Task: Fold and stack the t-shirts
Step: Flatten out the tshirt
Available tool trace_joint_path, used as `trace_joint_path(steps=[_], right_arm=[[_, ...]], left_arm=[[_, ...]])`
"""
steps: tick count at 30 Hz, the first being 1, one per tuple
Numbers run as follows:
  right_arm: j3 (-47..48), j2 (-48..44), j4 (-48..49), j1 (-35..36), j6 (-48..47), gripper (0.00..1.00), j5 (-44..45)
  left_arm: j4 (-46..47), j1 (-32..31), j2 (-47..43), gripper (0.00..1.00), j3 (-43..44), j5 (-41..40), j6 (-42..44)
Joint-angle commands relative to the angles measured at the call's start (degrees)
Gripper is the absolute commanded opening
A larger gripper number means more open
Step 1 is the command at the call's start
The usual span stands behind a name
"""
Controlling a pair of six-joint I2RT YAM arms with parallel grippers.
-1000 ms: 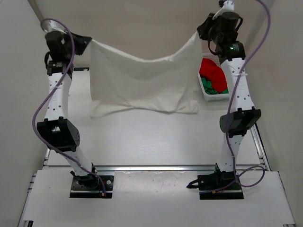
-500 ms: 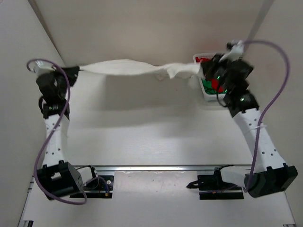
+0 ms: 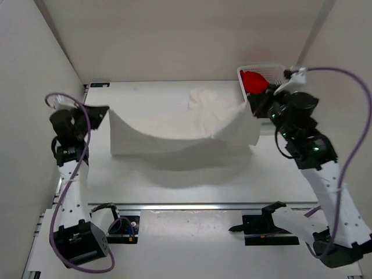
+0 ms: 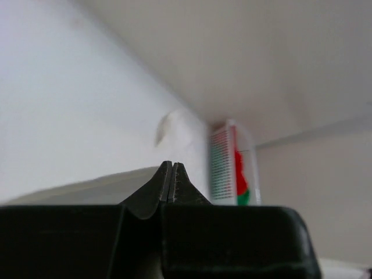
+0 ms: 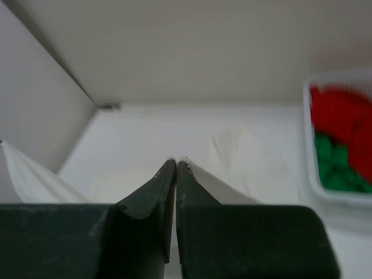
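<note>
The white t-shirt [image 3: 180, 131] hangs stretched between my two grippers and sags in the middle. Its far part lies crumpled on the table [image 3: 215, 99]. At the shirt's left corner my left gripper [image 3: 104, 110] [image 4: 172, 164] is shut on the cloth. My right gripper [image 3: 250, 110] [image 5: 176, 161] is shut on the right corner, with white cloth [image 5: 244, 186] running off its tips. The red t-shirt [image 3: 254, 80] [image 5: 343, 119] and the green t-shirt [image 5: 334, 165] lie bunched in the basket. From above the green one is hidden behind my right arm.
The white lattice basket [image 3: 261, 65] [image 4: 224, 168] stands at the back right, just beyond my right gripper. Enclosure walls close in on the left [image 3: 35, 70], the back and the right. A metal rail [image 3: 192, 205] crosses the near edge by the arm bases.
Both arms have come down and back toward the near side with the white shirt. It went from hanging high to stretched flat, and now its far part lies on the table.
</note>
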Motion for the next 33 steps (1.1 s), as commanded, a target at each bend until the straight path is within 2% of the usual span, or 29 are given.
trace_joint_path(steps=[1, 2, 3, 5, 6, 7, 8, 9, 10, 11, 12, 13, 14, 15, 17, 19, 20, 22, 24, 26, 27, 30, 33], right_arm=[[23.5, 2.3, -4.1, 9.4, -7.8, 0.0, 14.4], [27.6, 5.8, -6.8, 14.7, -8.8, 0.0, 19.7], [35.5, 7.2, -7.3, 20.6, -12.2, 0.0, 22.4], [46.5, 13.6, -4.9, 31.2, -19.7, 0.0, 37.9], [47.6, 14.7, 2.7, 40.4, -28.1, 0.0, 47.8], [45.6, 14.8, 9.6, 50.3, -42.4, 0.0, 53.3], [38.1, 13.9, 35.0, 55.0, -52.6, 0.0, 60.7], [34.6, 14.3, 58.3, 61.4, -74.4, 0.0, 60.8], [35.6, 15.0, 59.1, 60.0, -79.4, 0.0, 60.3], [45.1, 18.8, 40.4, 56.2, -64.8, 0.0, 57.3], [51.0, 23.3, 17.7, 46.8, -56.6, 0.0, 48.8], [58.5, 24.8, 10.8, 36.5, -44.7, 0.0, 44.5], [58.7, 26.4, 4.3, 31.9, -38.4, 0.0, 37.8], [56.7, 26.3, 2.8, 25.5, -35.9, 0.0, 30.5], [45.5, 25.6, 3.3, 11.9, -24.9, 0.0, 17.9], [40.4, 27.9, 5.1, 4.6, -21.0, 0.0, 6.1], [39.5, 29.3, 5.0, 1.5, -18.8, 0.0, 4.2], [41.9, 36.4, 2.9, -1.7, -17.4, 0.0, -1.0], [51.3, 43.8, 0.8, -3.5, -17.6, 0.0, -3.1], [65.5, 53.3, -3.3, -5.3, -17.2, 0.0, -3.3], [75.1, 59.6, -5.5, -6.4, -17.2, 0.0, -3.2], [69.8, 57.7, 5.8, -9.0, -12.7, 0.0, -7.4], [76.0, 57.2, 11.6, -9.3, -11.3, 0.0, -8.6]], left_arm=[[0.8, -0.4, -2.1, 0.0, 19.7, 5.2, -1.3], [-0.5, 0.4, -0.5, 0.0, 25.3, 6.9, -2.3], [-1.3, 0.6, 0.1, 0.0, 27.7, 7.5, -3.0], [-1.4, 1.9, 2.6, 0.0, 34.3, 9.6, -5.0], [-0.6, 2.2, 3.7, 0.0, 36.3, 10.0, -6.5], [-0.5, 2.6, 4.2, 0.0, 37.1, 10.3, -7.5], [-0.4, 3.4, 4.7, 0.0, 38.4, 10.3, -7.7], [-0.6, 3.8, 5.4, 0.0, 38.9, 10.2, -7.9], [0.3, 3.9, 5.9, 0.0, 38.8, 10.0, -8.9], [0.5, 3.6, 6.1, 0.0, 38.0, 9.2, -8.8], [0.9, 3.2, 6.1, 0.0, 37.2, 7.0, -8.6], [0.8, 2.4, 6.3, 0.0, 36.8, 5.7, -7.4], [0.2, 1.0, 6.5, 0.0, 35.5, 3.3, -6.7], [-0.1, -0.5, 6.8, 0.0, 34.1, 1.5, -5.3], [-1.4, -3.8, 7.3, 0.0, 32.0, -2.6, -2.2], [-0.7, -6.5, 8.0, 0.0, 27.1, -5.5, 0.0], [-0.6, -6.8, 8.5, 0.0, 25.4, -7.4, 0.5], [2.1, -8.0, 12.0, 0.0, 21.4, -9.3, 0.6], [3.0, -9.2, 16.9, 0.0, 22.1, -10.8, 1.1], [3.3, -10.6, 22.8, 0.0, 26.1, -12.5, 1.4], [0.9, -11.0, 27.3, 0.0, 31.7, -12.4, 1.3], [-0.6, -11.4, 34.5, 0.0, 45.7, -10.0, 0.4], [-0.8, -10.9, 35.8, 0.0, 55.8, -9.9, -0.8]])
